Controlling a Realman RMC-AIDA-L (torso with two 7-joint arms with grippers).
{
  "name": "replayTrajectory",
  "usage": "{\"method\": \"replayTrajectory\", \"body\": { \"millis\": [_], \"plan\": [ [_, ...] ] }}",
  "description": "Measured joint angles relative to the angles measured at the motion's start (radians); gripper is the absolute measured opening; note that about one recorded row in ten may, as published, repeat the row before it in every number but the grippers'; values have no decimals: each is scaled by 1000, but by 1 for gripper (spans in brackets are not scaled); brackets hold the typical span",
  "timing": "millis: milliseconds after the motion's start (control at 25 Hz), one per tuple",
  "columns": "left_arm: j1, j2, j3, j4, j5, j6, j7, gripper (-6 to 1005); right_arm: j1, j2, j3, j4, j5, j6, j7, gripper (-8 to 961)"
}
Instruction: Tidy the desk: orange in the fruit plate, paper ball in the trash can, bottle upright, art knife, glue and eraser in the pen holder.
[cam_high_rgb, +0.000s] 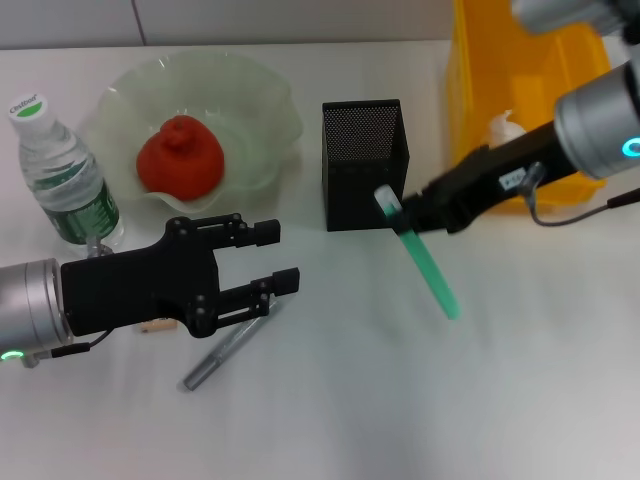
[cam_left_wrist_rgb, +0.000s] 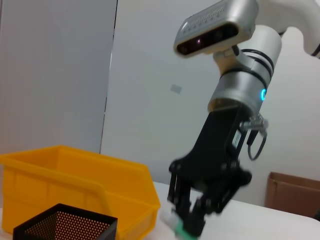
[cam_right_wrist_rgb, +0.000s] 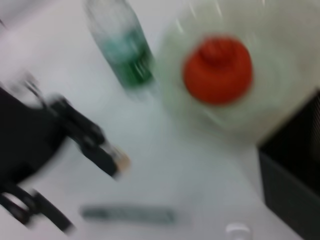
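Head view counts one orange (cam_high_rgb: 180, 158) in the plate (cam_high_rgb: 262, 100), one upright bottle (cam_high_rgb: 62, 175), one knife (cam_high_rgb: 228, 348) lying below the spread left gripper (cam_high_rgb: 283, 257). Right gripper (cam_high_rgb: 402, 213) clamps the glue (cam_high_rgb: 428, 264) beside the holder (cam_high_rgb: 364, 165). Only that view shows the paper ball (cam_high_rgb: 506, 126) in the can (cam_high_rgb: 480, 60).

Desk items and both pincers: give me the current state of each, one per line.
orange: in the fruit plate.
bottle: upright.
paper ball: in the trash can.
art knife: lying on the desk.
glue stick: held tilted beside the pen holder.
left pincer: open above the knife.
right pincer: shut on the glue stick.
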Motion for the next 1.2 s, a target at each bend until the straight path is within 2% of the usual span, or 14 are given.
{"method": "replayTrajectory", "body": {
  "millis": [200, 240, 280, 440, 600, 840, 1200],
  "plan": [
    [2, 0, 0, 0, -2, 0, 0, 569, -90, 1, 131, 15, 237, 1, -214, 183],
    [3, 0, 0, 0, -2, 0, 0, 569, -121, 1, 183, 38, 325, 1, -295, 183],
    [3, 0, 0, 0, -2, 0, 0, 569, -121, 1, 183, 38, 325, 1, -295, 182],
    [4, 0, 0, 0, -3, 0, 0, 569, -156, 1, 268, 150, 515, 1, -466, 182],
    [1, 0, 0, 0, -3, 0, 0, 569, -164, 1, 315, 284, 630, 6, -631, 182],
    [0, -1, 0, 0, -3, 0, 0, 569, -154, -1, 375, 463, 719, 15, -828, 183],
    [-2, -1, 3, 0, -4, -4, 0, 570, -130, -1, 381, 639, 822, 67, -1053, 183]
  ]
}}
